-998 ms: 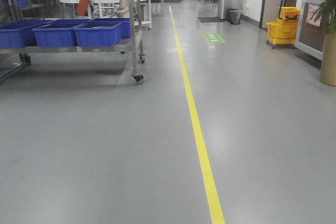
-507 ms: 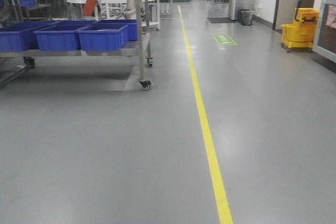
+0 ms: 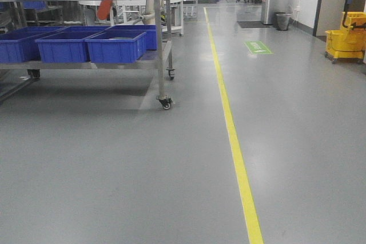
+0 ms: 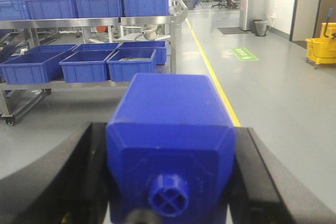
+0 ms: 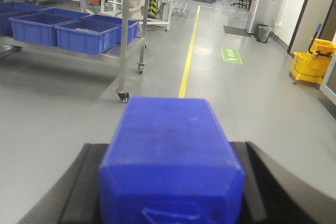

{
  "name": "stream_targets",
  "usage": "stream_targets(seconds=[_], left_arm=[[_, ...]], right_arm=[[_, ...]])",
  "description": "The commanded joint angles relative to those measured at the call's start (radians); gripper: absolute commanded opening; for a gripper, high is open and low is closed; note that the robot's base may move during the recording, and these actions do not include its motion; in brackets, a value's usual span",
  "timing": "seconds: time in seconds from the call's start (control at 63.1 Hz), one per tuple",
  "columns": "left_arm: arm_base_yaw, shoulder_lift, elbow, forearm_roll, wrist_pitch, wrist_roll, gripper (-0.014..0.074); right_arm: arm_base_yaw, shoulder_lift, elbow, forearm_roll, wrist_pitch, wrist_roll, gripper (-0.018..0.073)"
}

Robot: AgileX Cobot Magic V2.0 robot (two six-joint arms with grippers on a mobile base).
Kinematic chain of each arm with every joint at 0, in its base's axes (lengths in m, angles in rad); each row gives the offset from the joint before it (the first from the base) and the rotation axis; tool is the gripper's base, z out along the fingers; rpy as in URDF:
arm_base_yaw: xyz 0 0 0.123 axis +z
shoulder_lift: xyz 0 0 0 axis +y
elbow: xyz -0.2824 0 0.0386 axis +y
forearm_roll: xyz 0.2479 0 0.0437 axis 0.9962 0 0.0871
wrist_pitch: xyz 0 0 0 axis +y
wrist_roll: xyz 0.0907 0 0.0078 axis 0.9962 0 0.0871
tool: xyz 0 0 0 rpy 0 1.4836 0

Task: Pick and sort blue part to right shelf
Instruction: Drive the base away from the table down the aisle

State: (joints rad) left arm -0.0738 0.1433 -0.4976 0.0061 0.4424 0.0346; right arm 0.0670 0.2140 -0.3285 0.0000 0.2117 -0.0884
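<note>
Left wrist view: the blue part (image 4: 169, 103), cap toward the camera, sits clamped between the black fingers of the left gripper (image 4: 170, 135). The right gripper (image 5: 170, 153) likewise clamps a second blue block (image 5: 168, 124) that shows no raised cap. The shelf (image 3: 163, 38) with blue bins (image 3: 114, 47) stands well apart. Risks: jolts while driving may loosen either grip, and the look-alike block may be binned by mistake.

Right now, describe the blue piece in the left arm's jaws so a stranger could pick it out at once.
Start at the steel shelf of blue bins, then drop to the left gripper in the foreground: the blue part sits clamped between its dark jaws. Unlike the blue block in the right gripper, it has a raised round cap marked with a cross.
</note>
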Motion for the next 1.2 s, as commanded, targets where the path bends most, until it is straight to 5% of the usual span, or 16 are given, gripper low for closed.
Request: stream_targets(seconds=[0.0,1.188], left_arm=[[0.001,0.012,-0.029,-0.006,-0.093,-0.003,0.0387],[0.001,0.012,-0.029,-0.006,-0.091,-0.003,0.0387]], right_arm=[[-0.005,0.008,-0.031,0.0,-0.091,-0.005,0.0424],[-0.005,0.008,-0.031,0.0,-0.091,-0.005,0.0424]])
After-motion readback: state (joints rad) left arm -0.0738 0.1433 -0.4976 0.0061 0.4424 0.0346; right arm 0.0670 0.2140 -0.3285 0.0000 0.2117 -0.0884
